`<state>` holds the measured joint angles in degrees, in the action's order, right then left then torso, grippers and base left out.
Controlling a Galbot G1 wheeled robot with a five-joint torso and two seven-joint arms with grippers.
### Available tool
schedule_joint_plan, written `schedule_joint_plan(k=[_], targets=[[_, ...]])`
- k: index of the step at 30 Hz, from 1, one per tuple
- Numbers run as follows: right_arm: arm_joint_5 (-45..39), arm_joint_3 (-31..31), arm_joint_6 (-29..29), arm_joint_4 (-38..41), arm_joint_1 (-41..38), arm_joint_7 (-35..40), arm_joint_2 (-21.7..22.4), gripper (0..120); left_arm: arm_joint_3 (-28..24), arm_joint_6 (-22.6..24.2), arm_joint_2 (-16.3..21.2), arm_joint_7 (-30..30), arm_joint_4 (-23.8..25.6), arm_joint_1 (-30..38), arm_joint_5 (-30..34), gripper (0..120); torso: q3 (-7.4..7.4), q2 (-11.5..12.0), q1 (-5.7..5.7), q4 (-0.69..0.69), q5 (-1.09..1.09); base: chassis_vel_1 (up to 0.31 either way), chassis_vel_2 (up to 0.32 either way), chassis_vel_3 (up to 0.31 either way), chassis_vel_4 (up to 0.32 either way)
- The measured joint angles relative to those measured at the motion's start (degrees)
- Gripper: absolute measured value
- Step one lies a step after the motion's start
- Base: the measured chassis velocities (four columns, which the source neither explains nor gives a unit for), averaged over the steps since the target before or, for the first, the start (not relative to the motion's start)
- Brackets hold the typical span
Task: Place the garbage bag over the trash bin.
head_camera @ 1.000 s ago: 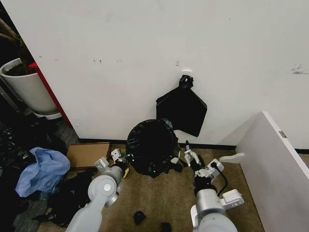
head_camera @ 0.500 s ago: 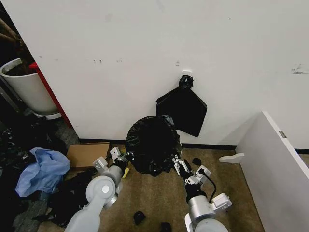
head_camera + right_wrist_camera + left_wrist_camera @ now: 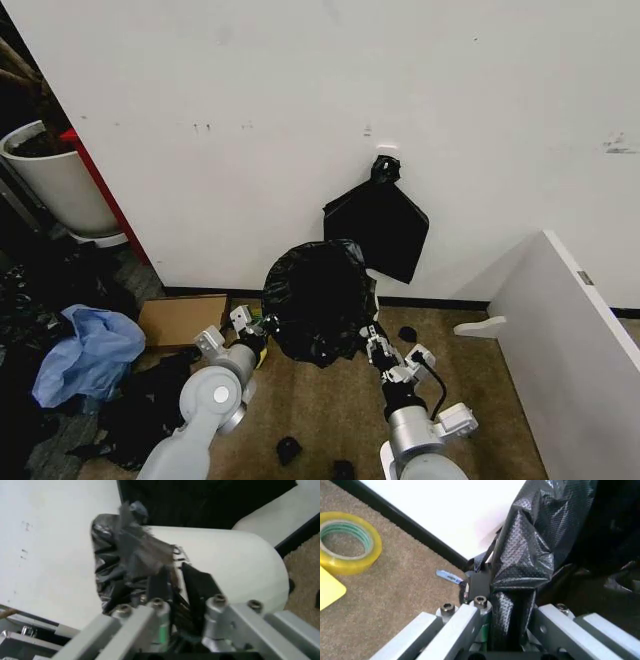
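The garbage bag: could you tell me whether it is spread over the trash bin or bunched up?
Spread: the garbage bag billows wide between the left claw and right claw, covering the trash bin.

A white wall with a few scuff marks fills the back of the room, edged along its foot by a black baseboard. The floor is brown carpet. A white panel slants in at the right. At the left, a red upright edge ends the wall, with a large white planter pot beyond it. The light is even and soft.
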<state>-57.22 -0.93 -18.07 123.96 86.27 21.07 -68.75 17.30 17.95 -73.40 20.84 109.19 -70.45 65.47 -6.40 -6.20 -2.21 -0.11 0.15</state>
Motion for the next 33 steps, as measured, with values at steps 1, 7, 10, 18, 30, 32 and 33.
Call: schedule_joint_plan(k=[1, 7, 10, 18, 30, 32, 33], targets=[[0.0, 0.0, 0.0, 0.0, 0.0, 0.0, 0.0, 5, 0.0, 0.0, 0.0, 0.0, 0.0, 0.0, 0.0, 0, 0.00, 0.0, 0.00, 0.00, 0.00, 0.000, 0.000, 0.000, 0.000], [0.5, -0.2, -0.9, -1.5, -1.0, 0.8, -0.1, 0, 0.4, 0.0, -0.7, 0.2, 2.3, -0.9, -0.6, 0, 0.00, 0.0, 0.00, 0.00, 0.00, 0.000, 0.000, 0.000, 0.000], [1.2, -0.8, -1.6, -3.6, -1.9, 1.1, 0.1, 0, 0.7, 0.0, -0.6, 0.2, 3.4, -1.7, -0.2, 0, 0.00, 0.0, 0.00, 0.00, 0.00, 0.000, 0.000, 0.000, 0.000], [5.3, -2.6, -3.3, -9.6, -2.8, 1.4, 0.0, 0, 1.0, 0.7, -1.0, 0.8, 6.6, -2.6, 1.6, 0, 0.00, 0.0, 0.00, 0.00, 0.01, 0.000, 0.000, 0.000, 0.000], [12.1, -2.6, -3.8, -10.1, -1.3, 2.2, 0.7, 0, 0.9, 1.0, -1.5, 1.2, 8.2, -3.9, 1.3, 0, 0.00, 0.0, 0.00, 0.00, 0.01, 0.000, 0.000, 0.000, 0.000], [12.7, -2.4, -3.6, -8.5, -0.7, 2.3, 1.0, 2, 0.8, 0.8, -1.5, 1.2, 7.2, -3.8, 1.2, 0, 0.00, 0.0, 0.00, 0.00, 0.00, 0.000, 0.000, 0.000, 0.000], [12.7, -2.4, -3.6, -8.5, -0.7, 2.3, 1.0, 2, 0.8, 0.8, -1.5, 1.2, 7.2, -3.8, 1.2, 0, 0.00, 0.0, 0.00, 0.00, 0.00, 0.000, 0.000, 0.000, 0.000]])
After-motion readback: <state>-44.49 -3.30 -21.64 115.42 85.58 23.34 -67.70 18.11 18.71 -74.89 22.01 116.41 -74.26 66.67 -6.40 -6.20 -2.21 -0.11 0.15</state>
